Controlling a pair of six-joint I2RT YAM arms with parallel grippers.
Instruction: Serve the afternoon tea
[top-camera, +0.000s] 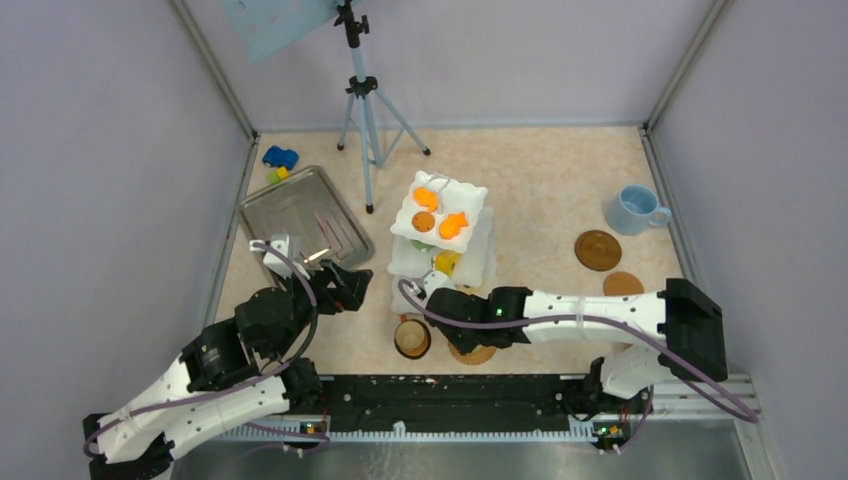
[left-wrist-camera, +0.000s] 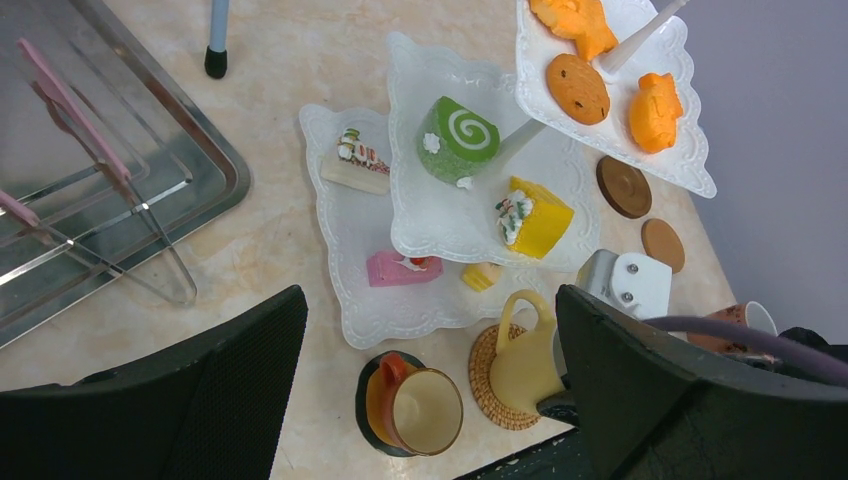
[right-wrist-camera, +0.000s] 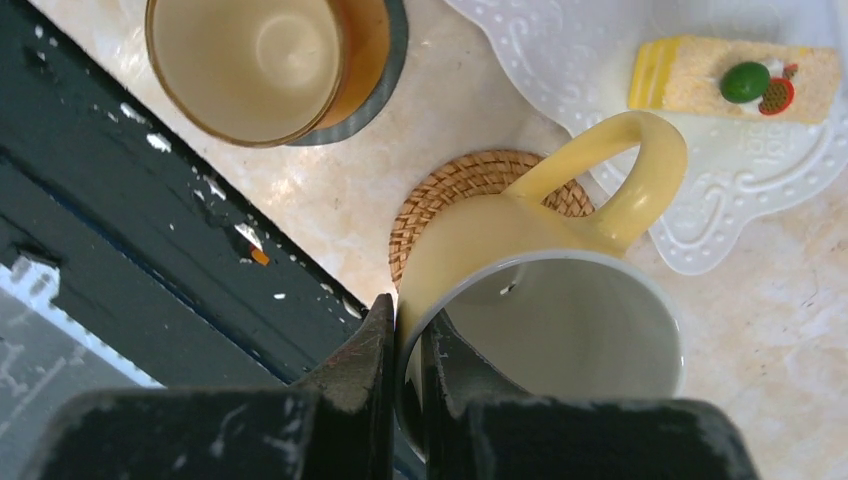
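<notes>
The white three-tier stand (top-camera: 473, 192) (left-wrist-camera: 362, 305) holds toy pastries: orange ones (left-wrist-camera: 655, 110) on top, a green roll (left-wrist-camera: 457, 138) and a yellow cake (left-wrist-camera: 535, 215) in the middle, a pink slice (left-wrist-camera: 400, 268) below. My right gripper (right-wrist-camera: 408, 340) (top-camera: 447, 303) is shut on the rim of the cream mug (right-wrist-camera: 480, 240) (left-wrist-camera: 520, 365), which tilts over a woven coaster (right-wrist-camera: 450, 185) (top-camera: 476, 354). A brown mug (top-camera: 411, 338) (left-wrist-camera: 415, 405) stands on a dark coaster beside it. My left gripper (left-wrist-camera: 430, 300) (top-camera: 345, 285) hangs open to the left of them, holding nothing.
A blue mug (top-camera: 634, 210) and two round brown coasters (top-camera: 597, 250) (top-camera: 622, 284) sit at the right. The steel tray (top-camera: 290, 205) with a clear rack lies at the left, a blue toy car (top-camera: 280, 157) behind it. A tripod (top-camera: 365, 100) stands at the back.
</notes>
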